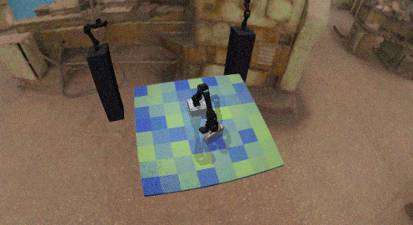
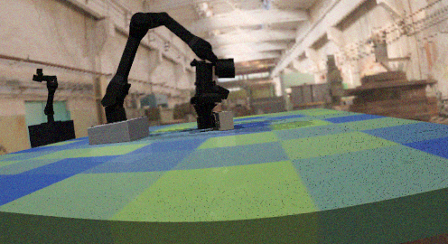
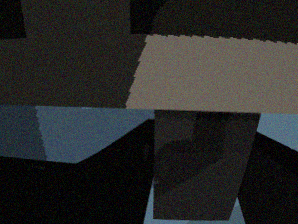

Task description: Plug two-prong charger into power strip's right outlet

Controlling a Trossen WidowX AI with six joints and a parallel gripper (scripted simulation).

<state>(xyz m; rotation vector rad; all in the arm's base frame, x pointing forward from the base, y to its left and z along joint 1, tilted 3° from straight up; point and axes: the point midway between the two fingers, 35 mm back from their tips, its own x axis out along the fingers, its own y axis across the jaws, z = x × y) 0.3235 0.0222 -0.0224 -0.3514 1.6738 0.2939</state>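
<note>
My gripper (image 2: pixel 206 123) (image 3: pixel 190 129) is low over the table and shut on the charger. The charger (image 3: pixel 195 200) is a dark, shaded block between the two black fingers in the wrist view. The fingers and arm hide it in the top and exterior views. The power strip (image 1: pixel 214 135) (image 2: pixel 225 120) (image 3: pixel 215 75) is a pale beige block, partly in shadow, right beside the gripper. In the wrist view the charger's far end meets the strip's near edge. The prongs are hidden, so I cannot tell whether they are in the right outlet, and a gap cannot be judged.
The arm's pale base block (image 1: pixel 197 106) (image 2: pixel 118 131) stands on the blue and green checkered table (image 1: pixel 250 158) (image 2: pixel 217 190). Two more small arms on dark pillars (image 1: pixel 106 83) (image 1: pixel 240 52) stand beyond the table edge.
</note>
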